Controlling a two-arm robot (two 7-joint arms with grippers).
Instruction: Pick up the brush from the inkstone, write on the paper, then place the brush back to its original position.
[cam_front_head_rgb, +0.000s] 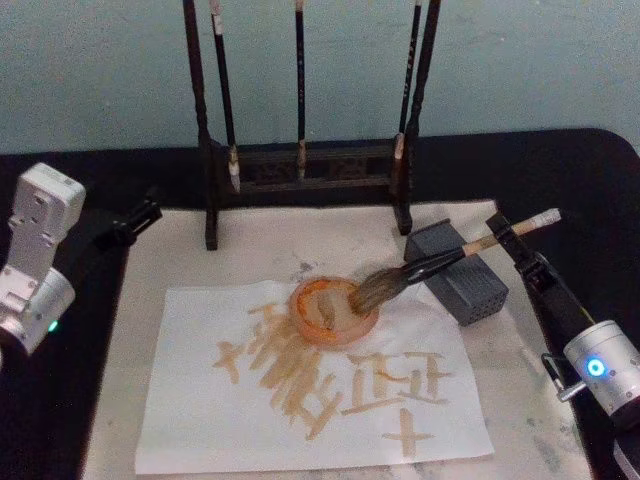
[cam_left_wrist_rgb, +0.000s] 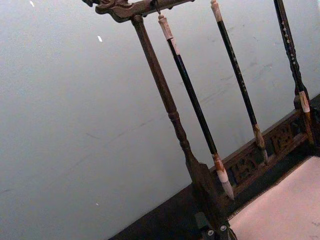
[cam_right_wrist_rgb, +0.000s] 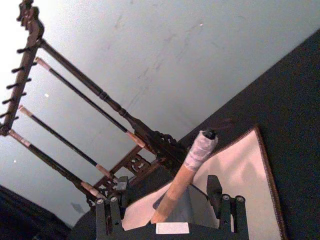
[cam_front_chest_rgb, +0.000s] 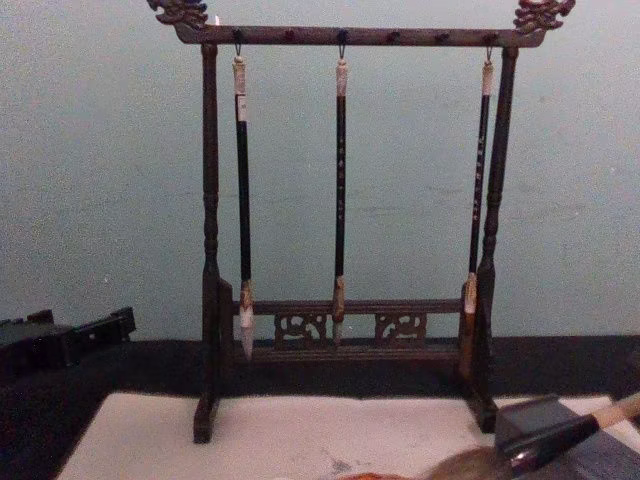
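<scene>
The brush (cam_front_head_rgb: 440, 265) lies slanted across the dark grey inkstone (cam_front_head_rgb: 475, 285), its bushy head resting in an orange dish (cam_front_head_rgb: 335, 310) that stands on the paper (cam_front_head_rgb: 200, 400). The paper is a white sheet covered with tan strokes. My right gripper (cam_front_head_rgb: 507, 237) is at the brush's whitish top end. In the right wrist view this gripper (cam_right_wrist_rgb: 167, 199) is open, one finger on each side of the tan handle (cam_right_wrist_rgb: 177, 187), not closed on it. The chest view shows the inkstone (cam_front_chest_rgb: 530, 420) and brush (cam_front_chest_rgb: 565, 428) at the lower right. My left gripper (cam_front_head_rgb: 130, 225) rests at the mat's far left corner.
A dark carved rack (cam_front_head_rgb: 300, 165) with three thin hanging brushes (cam_front_chest_rgb: 340, 180) stands at the back of a beige felt mat (cam_front_head_rgb: 160, 260) that lies under the paper. Black cloth covers the table around the mat. A pale wall rises behind.
</scene>
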